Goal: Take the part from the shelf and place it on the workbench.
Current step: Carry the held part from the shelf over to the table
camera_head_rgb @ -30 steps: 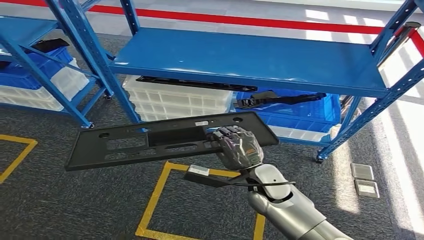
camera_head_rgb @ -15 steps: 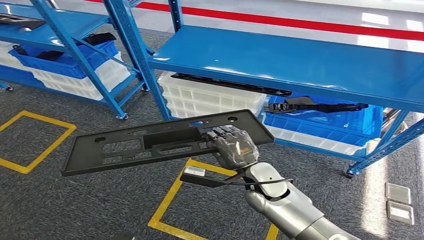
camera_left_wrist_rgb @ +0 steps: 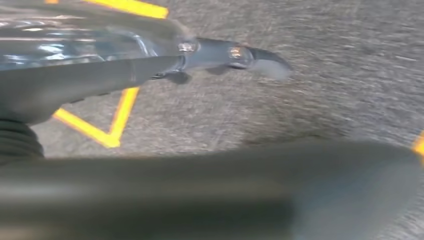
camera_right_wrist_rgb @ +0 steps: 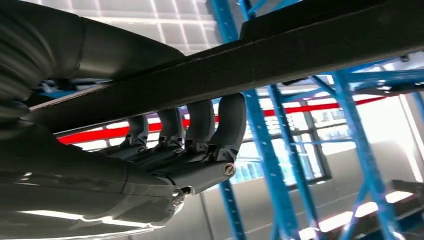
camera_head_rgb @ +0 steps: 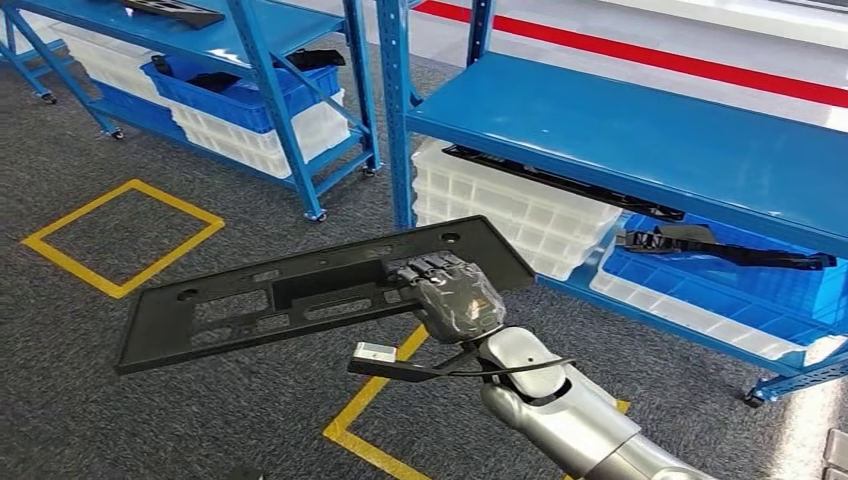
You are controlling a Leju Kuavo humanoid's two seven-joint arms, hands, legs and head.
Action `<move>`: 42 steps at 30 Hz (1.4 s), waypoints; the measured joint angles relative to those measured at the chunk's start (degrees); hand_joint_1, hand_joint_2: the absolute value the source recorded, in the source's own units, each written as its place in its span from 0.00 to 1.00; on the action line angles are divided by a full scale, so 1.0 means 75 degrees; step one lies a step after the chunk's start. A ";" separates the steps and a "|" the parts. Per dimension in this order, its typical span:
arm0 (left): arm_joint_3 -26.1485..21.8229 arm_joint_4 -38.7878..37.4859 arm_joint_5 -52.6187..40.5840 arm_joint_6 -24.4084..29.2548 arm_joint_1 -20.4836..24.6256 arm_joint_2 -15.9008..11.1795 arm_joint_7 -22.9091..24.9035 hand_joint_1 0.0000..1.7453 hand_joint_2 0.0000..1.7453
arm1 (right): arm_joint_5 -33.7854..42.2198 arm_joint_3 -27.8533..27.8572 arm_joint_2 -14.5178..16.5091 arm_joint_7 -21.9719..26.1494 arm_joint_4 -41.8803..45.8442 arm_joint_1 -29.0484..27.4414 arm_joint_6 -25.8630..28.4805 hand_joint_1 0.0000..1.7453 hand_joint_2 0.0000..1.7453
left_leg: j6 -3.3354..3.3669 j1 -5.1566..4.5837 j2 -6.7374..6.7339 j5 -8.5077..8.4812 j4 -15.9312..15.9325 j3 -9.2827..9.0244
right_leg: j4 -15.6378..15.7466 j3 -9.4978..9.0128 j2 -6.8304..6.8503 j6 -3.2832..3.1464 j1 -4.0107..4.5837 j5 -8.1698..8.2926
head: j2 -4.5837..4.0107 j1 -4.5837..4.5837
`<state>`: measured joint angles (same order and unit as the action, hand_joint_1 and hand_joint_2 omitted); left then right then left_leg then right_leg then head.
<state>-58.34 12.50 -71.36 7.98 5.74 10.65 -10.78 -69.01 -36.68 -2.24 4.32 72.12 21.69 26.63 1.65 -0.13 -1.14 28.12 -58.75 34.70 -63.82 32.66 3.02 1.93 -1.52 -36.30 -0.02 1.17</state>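
At nine o'clock in the head view, a yellow floor square (camera_head_rgb: 122,236) is lying on the grey carpet. Toward ten o'clock, a blue rack (camera_head_rgb: 262,70) is holding blue and white bins. At centre, the long black part (camera_head_rgb: 290,292) is hanging level in the air, clear of the shelves. The right hand (camera_head_rgb: 455,300) is gripping its edge, fingers (camera_right_wrist_rgb: 220,131) curled over the rim. At two o'clock stands the blue shelf (camera_head_rgb: 640,150). The left hand (camera_left_wrist_rgb: 150,65) is blurred; its fingers' state I cannot tell.
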 joint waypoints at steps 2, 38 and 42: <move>-0.0004 0.0000 0.0021 0.0003 0.0016 0.0006 -0.0003 0.00 1.00 | -0.0043 -0.0070 -0.0021 0.0009 0.0002 -0.0022 0.0002 1.00 1.00 | 0.0033 -0.0010 0.0183 -0.0003 0.0002 0.0000 | -0.0967 0.0475 -0.0319 -0.0028 0.0017 -0.0416 | 0.0000 -0.0007; -0.0110 0.0000 0.0053 0.0090 -0.0029 -0.0022 -0.0044 0.00 1.00 | -0.0273 -0.0597 -0.0145 -0.0101 0.0219 -0.0088 0.0104 1.00 1.00 | 0.0006 -0.0008 0.0782 0.0064 -0.0191 0.0043 | -0.0296 0.0418 -0.0686 -0.0082 0.0032 0.0471 | -0.0001 0.0003; -0.0133 0.0000 0.0079 0.0198 -0.0036 -0.0088 -0.0061 0.00 1.00 | -0.0267 -0.0624 -0.0165 -0.0092 0.0222 -0.0087 0.0103 1.00 1.00 | -0.0127 0.0051 0.1154 0.0081 -0.0242 0.0134 | 0.0372 0.0160 -0.0941 -0.0156 0.0030 0.0671 | -0.0001 0.0002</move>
<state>-59.34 12.50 -70.76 9.47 5.47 9.99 -11.23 -71.02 -41.36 -3.48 3.63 73.78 21.03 27.40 0.70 0.24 7.52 28.73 -60.56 35.71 -61.03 33.86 -4.03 0.76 -1.29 -31.26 -0.02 1.19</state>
